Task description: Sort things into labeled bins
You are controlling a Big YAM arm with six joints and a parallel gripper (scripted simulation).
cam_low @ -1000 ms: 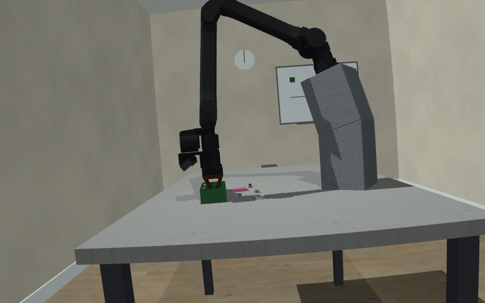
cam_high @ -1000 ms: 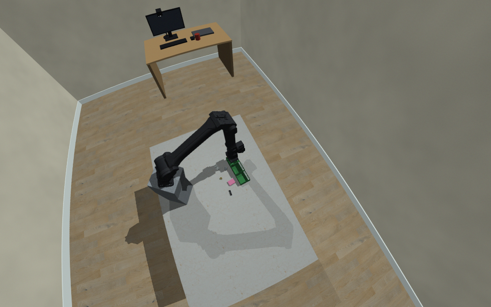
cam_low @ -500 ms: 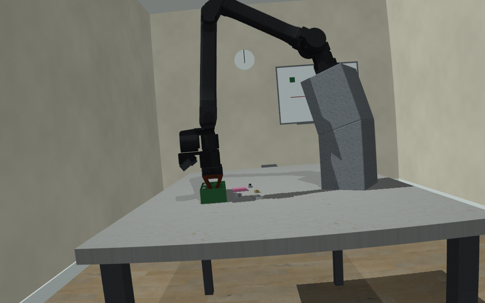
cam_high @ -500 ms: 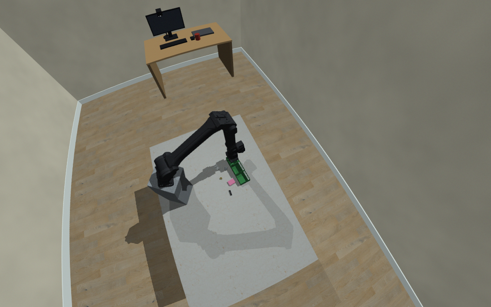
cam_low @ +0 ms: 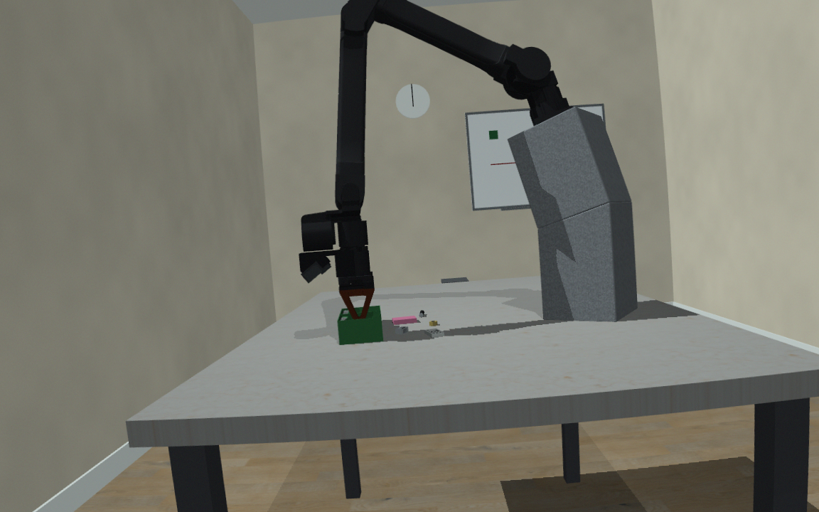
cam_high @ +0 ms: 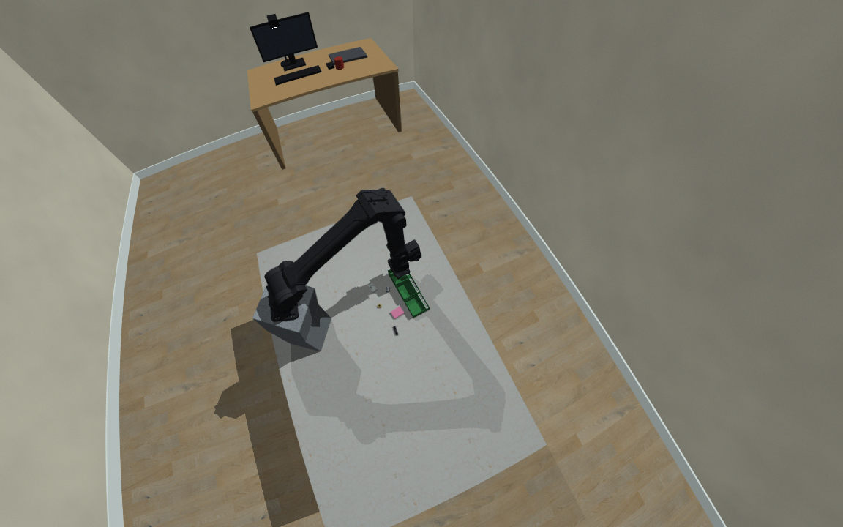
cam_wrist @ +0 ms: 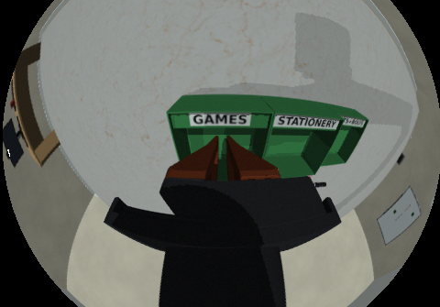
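- The claw (cam_wrist: 223, 159) hangs fingertips-down in the GAMES compartment, clenched; whether anything sits between the fingers cannot be told.
- Around it, the green bin (cam_wrist: 263, 108) stretches rightward: GAMES, STATIONERY, then a third unreadable label.
- Beside the bin lies a flat pink piece (cam_high: 396, 312).

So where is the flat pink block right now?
In the top view, the flat pink block lies on the grey table, just beside the green bin row, near its end farthest from the gripper.

Even, soft lighting; sharp arm shadows across the table (cam_high: 411, 419); wrist view fisheye-warped, black-vignetted, its small labels blurred.
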